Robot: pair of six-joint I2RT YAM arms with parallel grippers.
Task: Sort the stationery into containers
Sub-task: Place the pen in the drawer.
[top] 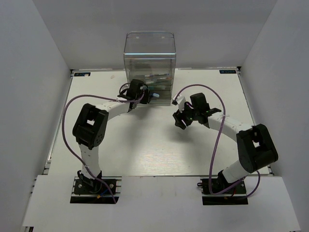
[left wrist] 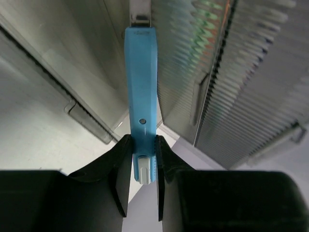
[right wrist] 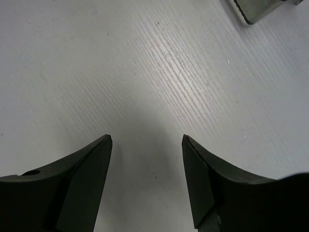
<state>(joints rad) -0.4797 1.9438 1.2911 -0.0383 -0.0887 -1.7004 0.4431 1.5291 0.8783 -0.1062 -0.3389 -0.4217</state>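
Observation:
My left gripper is shut on a light-blue piece of stationery, flat, with a grey slider at its near end and a metal tip. That tip points at the clear plastic cabinet of stacked drawers. From above, the left gripper is right at the cabinet's lower front, with a bit of blue showing beside it. Thin pens lie inside an upper drawer. My right gripper hovers open over bare table to the cabinet's right front, with nothing between its fingers.
The cabinet stands at the table's far middle edge. White walls close in the left, right and back. A corner of the cabinet's base shows at the top right of the right wrist view.

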